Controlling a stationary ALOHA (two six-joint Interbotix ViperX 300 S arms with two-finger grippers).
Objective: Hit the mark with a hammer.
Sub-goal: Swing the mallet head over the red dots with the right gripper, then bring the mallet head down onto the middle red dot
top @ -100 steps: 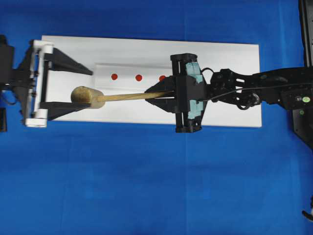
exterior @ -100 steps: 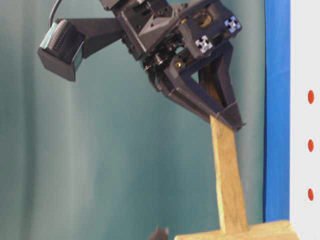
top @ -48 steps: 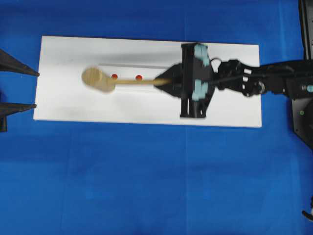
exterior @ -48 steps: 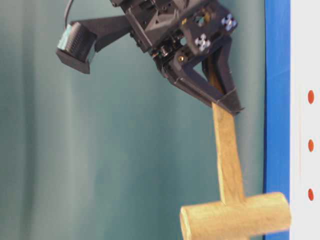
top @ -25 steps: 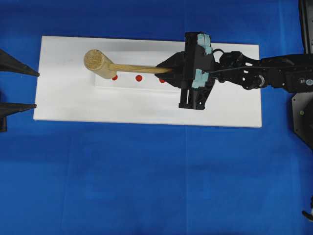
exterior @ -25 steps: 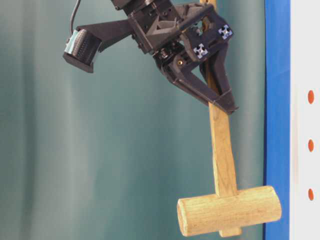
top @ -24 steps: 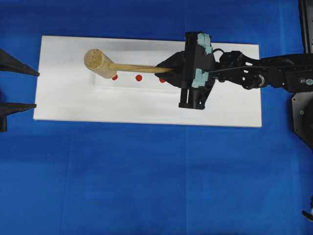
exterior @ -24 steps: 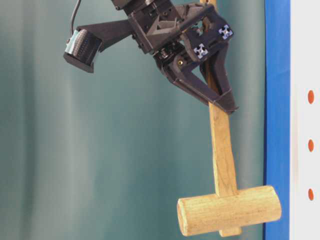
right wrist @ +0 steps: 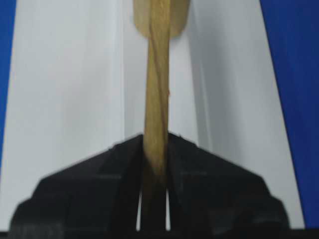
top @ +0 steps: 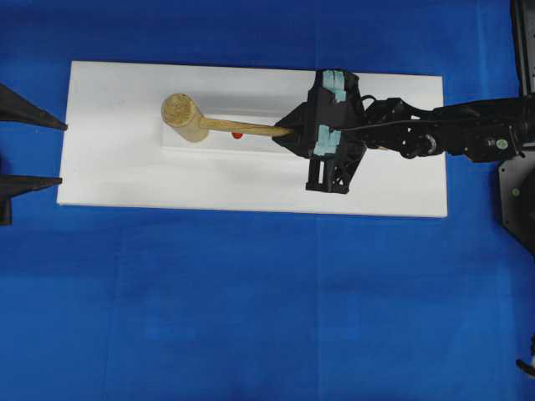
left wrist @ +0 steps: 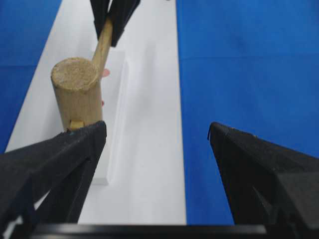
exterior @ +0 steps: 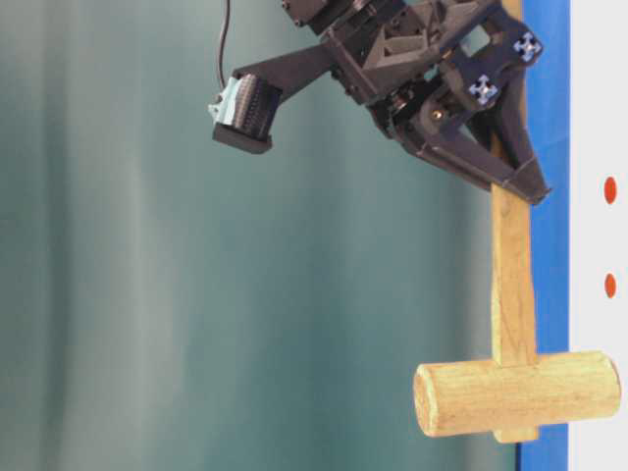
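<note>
My right gripper (top: 290, 132) is shut on the slim handle of the light-tan wooden hammer (top: 185, 118). The hammer reaches left over the raised strip of the white board (top: 109, 167). Its thick head covers the leftmost mark, and one red mark (top: 237, 134) shows under the handle. At table level the hammer (exterior: 515, 395) hangs from the right gripper (exterior: 525, 188), its head overlapping the board's edge beside two red marks (exterior: 609, 286); contact cannot be told. The right wrist view shows the handle (right wrist: 158, 89) clamped in the right gripper (right wrist: 155, 143). My left gripper (left wrist: 157, 132) is open and empty, short of the hammer head (left wrist: 77, 94).
The board lies on a blue cloth (top: 251, 317). The left gripper's fingers (top: 29, 110) stand off the board's left end. The right arm (top: 451, 138) stretches across the board's right part, and a black mount (top: 518, 192) stands at the right edge.
The right gripper has tipped the hammer toward the board. The head has shifted slightly right and now covers the leftmost mark. The left gripper has drawn back off the board's left end.
</note>
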